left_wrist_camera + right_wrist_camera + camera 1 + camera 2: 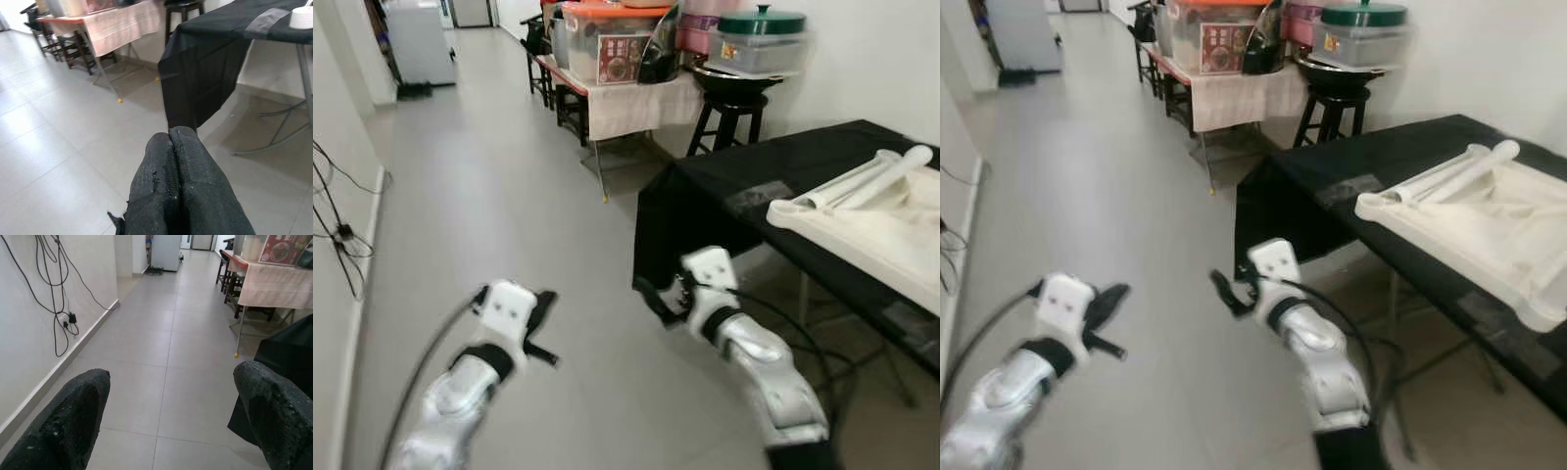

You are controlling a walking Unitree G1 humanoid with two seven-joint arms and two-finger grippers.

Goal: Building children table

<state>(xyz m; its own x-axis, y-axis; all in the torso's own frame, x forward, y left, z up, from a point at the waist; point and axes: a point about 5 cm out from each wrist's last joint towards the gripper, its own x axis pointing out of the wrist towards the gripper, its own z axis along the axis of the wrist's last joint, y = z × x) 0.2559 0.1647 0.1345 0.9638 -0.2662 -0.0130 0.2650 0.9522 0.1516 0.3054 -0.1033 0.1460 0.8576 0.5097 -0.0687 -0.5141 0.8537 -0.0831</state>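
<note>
White tabletop [891, 230] and legs [862, 179] laid on black table [773, 166]; beside it, left gripper [544, 331] closed, right gripper [658, 297] spread, both empty.

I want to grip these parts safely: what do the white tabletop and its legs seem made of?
The white tabletop looks like matte moulded plastic, judging by its rounded rim. The white legs lying on it look like smooth plastic tubes, though painted metal is possible.

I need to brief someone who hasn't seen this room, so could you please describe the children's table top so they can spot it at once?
Find the table draped in black cloth on the robot's right, by the white wall. On it lies a flat cream-white table top with a raised rim and a rounded corner lug. The white tubular legs resting along its far edge are thin and round; it is the one broad slab.
</note>
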